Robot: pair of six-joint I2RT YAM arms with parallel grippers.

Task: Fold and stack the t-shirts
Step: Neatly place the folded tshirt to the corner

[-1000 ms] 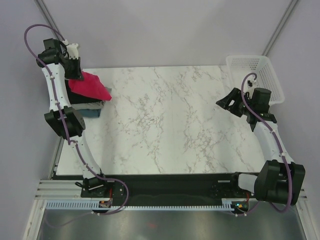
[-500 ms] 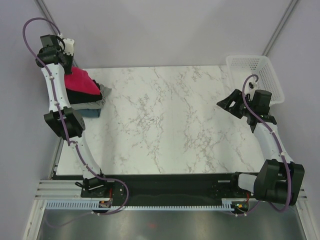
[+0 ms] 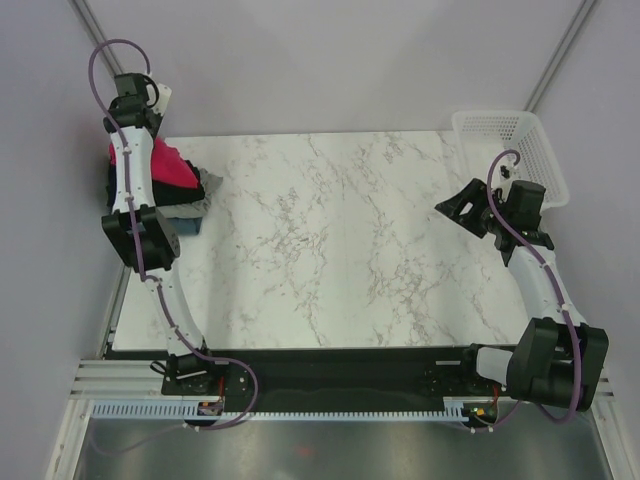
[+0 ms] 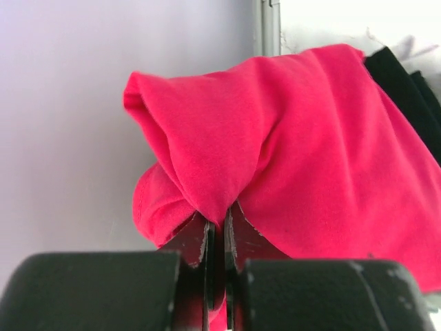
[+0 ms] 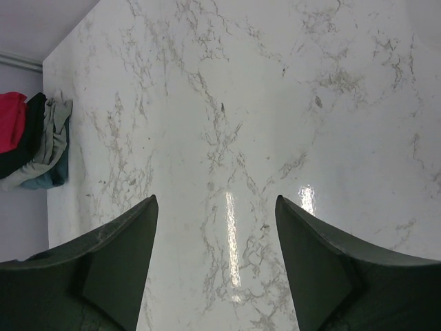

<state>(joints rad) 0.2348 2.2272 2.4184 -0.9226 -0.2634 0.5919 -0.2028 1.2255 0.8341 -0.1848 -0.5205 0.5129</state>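
**Task item.** The crimson-red t-shirt (image 4: 303,152) is soft, plain cloth, bunched into rounded folds rather than flat. In the top view it lies at the upper left of the frame, at the far left corner of the marble table (image 3: 330,230), draped over a stack of folded shirts. The stack shows a black shirt (image 5: 27,138) directly under the red one, then a pale grey shirt (image 5: 52,134), then a blue shirt (image 5: 48,181) at the bottom. The edges of the stack are offset, so each layer is visible.

**Left claw.** The left gripper (image 4: 219,227) is clenched on the red t-shirt. In the left wrist view the two fingers meet with only a thin slit between them, and a gathered fold of red cloth is pinched at their tips.

**Right claw.** The right gripper (image 5: 216,203) is released, jaws spread wide. It holds nothing and touches nothing. It hangs above bare marble at the right of the top view, near the white mesh basket (image 3: 520,140) and well apart from the shirts.
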